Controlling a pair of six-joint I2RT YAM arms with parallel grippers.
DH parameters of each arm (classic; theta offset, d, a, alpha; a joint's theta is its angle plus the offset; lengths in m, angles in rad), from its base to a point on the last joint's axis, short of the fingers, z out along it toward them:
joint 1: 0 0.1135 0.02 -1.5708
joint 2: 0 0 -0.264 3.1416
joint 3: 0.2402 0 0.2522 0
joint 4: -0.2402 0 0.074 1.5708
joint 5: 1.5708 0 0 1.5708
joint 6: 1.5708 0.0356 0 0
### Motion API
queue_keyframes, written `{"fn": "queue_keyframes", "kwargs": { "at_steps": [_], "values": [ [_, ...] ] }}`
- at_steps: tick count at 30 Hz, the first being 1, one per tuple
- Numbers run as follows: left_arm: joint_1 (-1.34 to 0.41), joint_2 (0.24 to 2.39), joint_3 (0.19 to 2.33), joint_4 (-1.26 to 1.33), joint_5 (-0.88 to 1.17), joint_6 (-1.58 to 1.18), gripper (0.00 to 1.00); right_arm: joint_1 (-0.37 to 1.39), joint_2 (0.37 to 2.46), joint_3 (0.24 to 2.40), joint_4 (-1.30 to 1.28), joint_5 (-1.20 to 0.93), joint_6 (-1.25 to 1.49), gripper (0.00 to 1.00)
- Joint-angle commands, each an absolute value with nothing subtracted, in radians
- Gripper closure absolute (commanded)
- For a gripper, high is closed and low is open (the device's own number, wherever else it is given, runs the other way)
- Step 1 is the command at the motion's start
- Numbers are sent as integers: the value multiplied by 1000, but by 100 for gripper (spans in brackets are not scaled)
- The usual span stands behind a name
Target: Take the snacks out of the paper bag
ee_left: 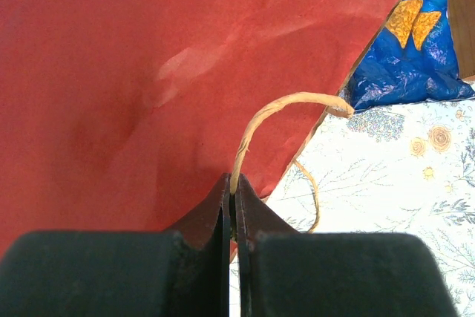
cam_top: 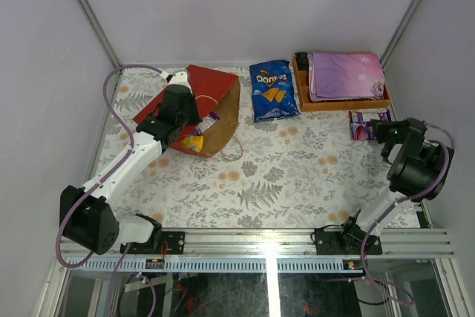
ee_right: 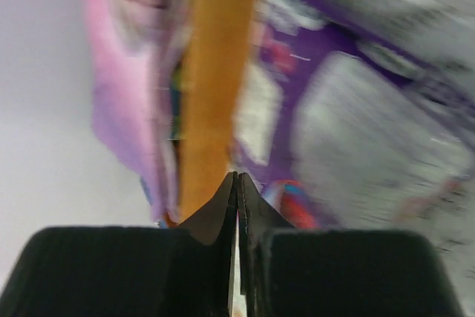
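The red paper bag (cam_top: 211, 83) lies on its side at the back left, its brown mouth facing the table's middle. A purple packet (cam_top: 211, 119) and a yellow packet (cam_top: 194, 143) show inside the mouth. My left gripper (cam_top: 187, 113) is over the bag and is shut on one thin tan handle (ee_left: 286, 106), against the red paper (ee_left: 148, 72). The blue Doritos bag (cam_top: 273, 90) lies on the table to the right of the bag. Another purple packet (cam_top: 363, 125) lies at the right. My right gripper (cam_top: 379, 131) is beside it, shut and holding nothing (ee_right: 237, 176).
An orange wooden tray (cam_top: 335, 103) with a folded purple star-print cloth (cam_top: 346, 73) stands at the back right, just behind the purple packet. The bag's second handle (cam_top: 235, 150) loops out onto the flowered tablecloth. The right wrist view is blurred by motion.
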State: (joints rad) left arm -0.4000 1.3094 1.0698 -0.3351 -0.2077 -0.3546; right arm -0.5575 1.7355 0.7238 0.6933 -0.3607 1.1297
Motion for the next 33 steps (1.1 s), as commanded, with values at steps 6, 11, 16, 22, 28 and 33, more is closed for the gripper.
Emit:
{"fn": "queue_keyframes", "kwargs": {
  "at_steps": [6,11,16,22,28,33],
  "values": [
    [-413,1293,1097,-334,-218,-351,100,-567,1864,653,866,-385,1211,100],
    [-422,1288,1117,-342,-214,-358,100,-566,1704,661,812,-390,1170,100],
    [-424,1281,1121,-338,-235,-346,100,-522,1449,701,665,-390,1064,69],
    [-426,1264,1072,-284,-215,-374,100,-208,1132,701,403,-255,876,21],
    [-428,1227,1030,-226,-175,-393,100,126,1060,581,518,-162,941,11],
    [-428,1214,1002,-220,-190,-391,100,371,1191,604,553,-89,922,10]
  ]
}}
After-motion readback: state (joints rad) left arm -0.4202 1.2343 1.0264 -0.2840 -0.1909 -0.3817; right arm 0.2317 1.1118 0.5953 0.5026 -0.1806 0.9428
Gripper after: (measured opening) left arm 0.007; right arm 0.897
